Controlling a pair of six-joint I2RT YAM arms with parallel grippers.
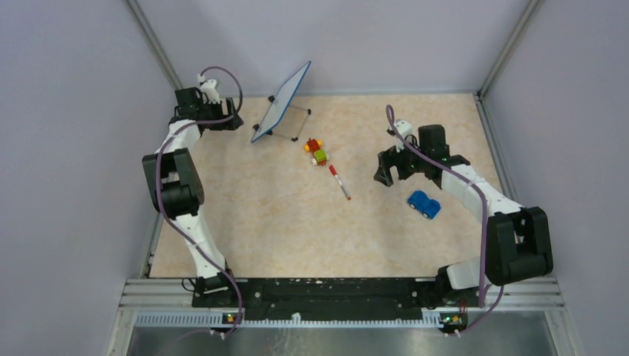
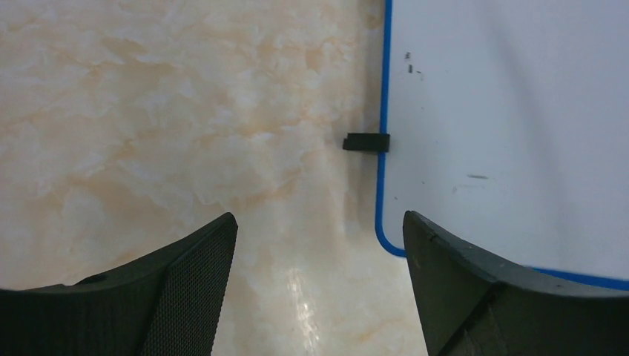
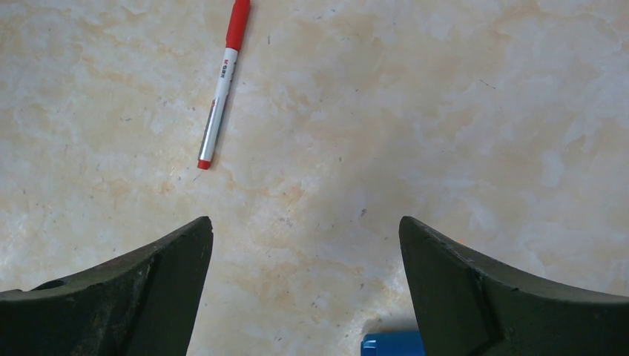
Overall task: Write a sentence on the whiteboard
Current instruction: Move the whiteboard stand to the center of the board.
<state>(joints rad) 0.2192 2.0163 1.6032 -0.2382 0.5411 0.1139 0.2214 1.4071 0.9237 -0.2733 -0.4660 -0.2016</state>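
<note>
The whiteboard (image 1: 281, 101), white with a blue rim and black feet, stands tilted at the back of the table. In the left wrist view its face (image 2: 512, 133) is blank but for a few small dark specks; no red sentence shows. My left gripper (image 1: 228, 119) is open and empty just left of the board; it also shows in the left wrist view (image 2: 320, 226), its right finger over the board's lower corner. A red-capped marker (image 1: 340, 182) lies mid-table and shows in the right wrist view (image 3: 220, 87). My right gripper (image 1: 392, 172) is open and empty right of the marker, jaws wide (image 3: 305, 230).
A red, yellow and green toy (image 1: 317, 150) lies between the board and the marker. A blue toy car (image 1: 423, 204) sits below my right gripper; its edge shows in the right wrist view (image 3: 393, 345). Grey walls enclose the table on three sides.
</note>
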